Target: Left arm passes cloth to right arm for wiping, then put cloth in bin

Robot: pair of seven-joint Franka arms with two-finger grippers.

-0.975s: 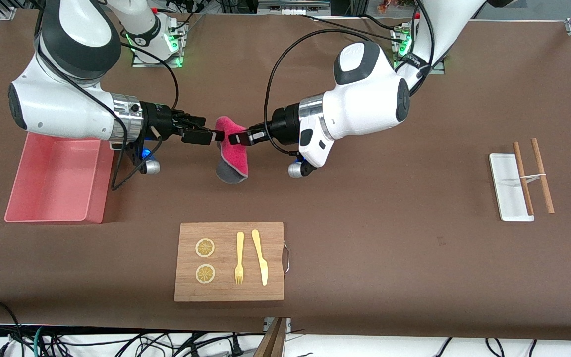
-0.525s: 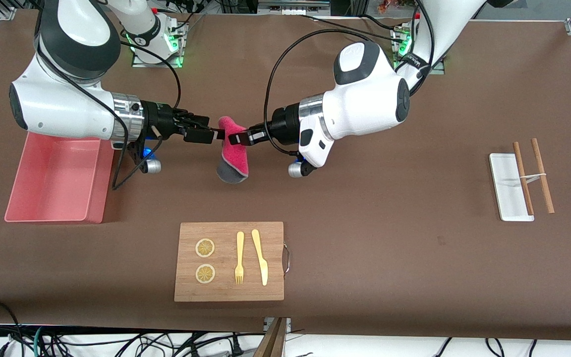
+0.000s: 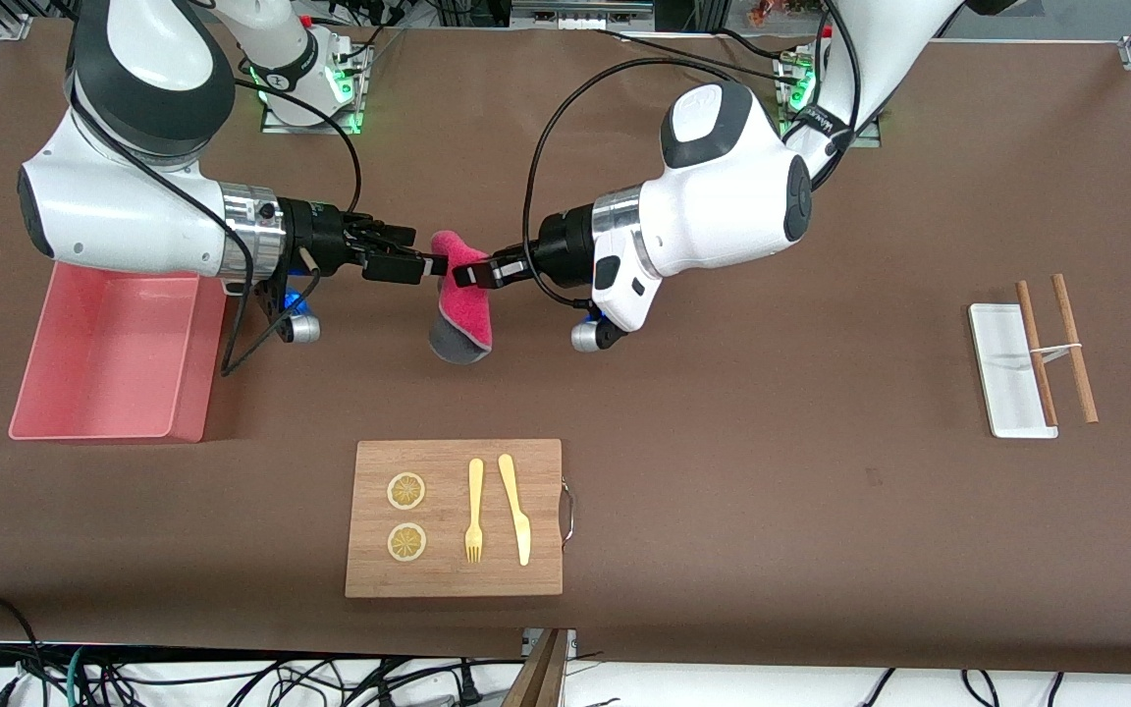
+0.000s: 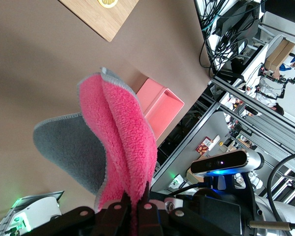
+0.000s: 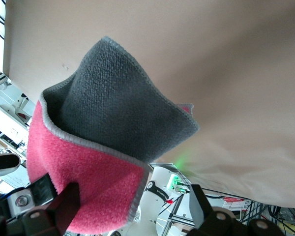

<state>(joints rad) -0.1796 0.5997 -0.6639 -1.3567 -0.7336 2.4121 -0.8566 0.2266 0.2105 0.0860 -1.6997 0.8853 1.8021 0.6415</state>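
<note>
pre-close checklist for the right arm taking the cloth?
1. Left end effector pinching the cloth shut: ok.
2. Right end effector open: ok.
3. Cloth edge between the right fingers: ok in the right wrist view.
4. Cloth hanging off the table, free to pass: ok.
5. Bin open and unobstructed at the right arm's end: ok.
6. Clearance between the two end effectors: cannot tell; they are very close.

Bin (image 3: 109, 353) corner hidden under right arm
</note>
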